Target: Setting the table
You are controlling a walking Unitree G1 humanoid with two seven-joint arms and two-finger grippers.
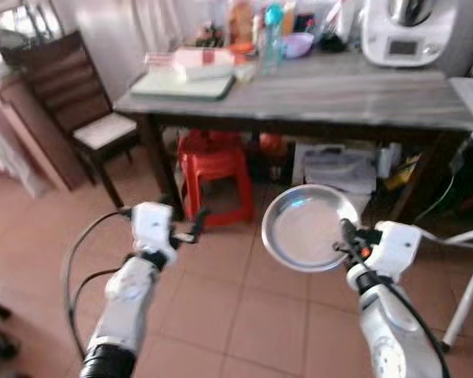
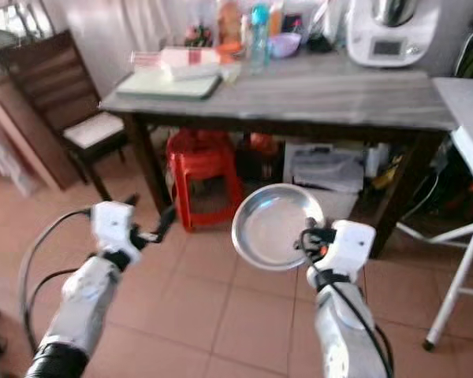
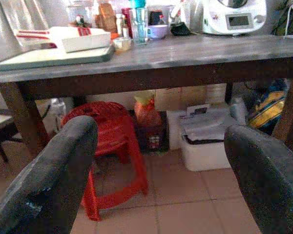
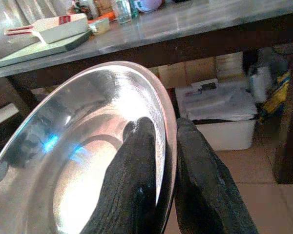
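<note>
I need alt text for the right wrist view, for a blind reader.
The right hand grips the rim of a shiny steel plate, one finger on each side. Behind it stands a grey table with storage boxes underneath.

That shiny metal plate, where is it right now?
The metal plate is pinched by its rim in the right end effector, held above the tiled floor in front of the grey table, right of the red stool.

A grey-topped wooden table (image 1: 355, 98) is seen. A pale green tray (image 1: 181, 85) lies at its left end, a white box (image 1: 191, 63) on it. Bottles (image 1: 270, 31) and a white kitchen appliance (image 1: 406, 31) stand along the back edge.
</note>
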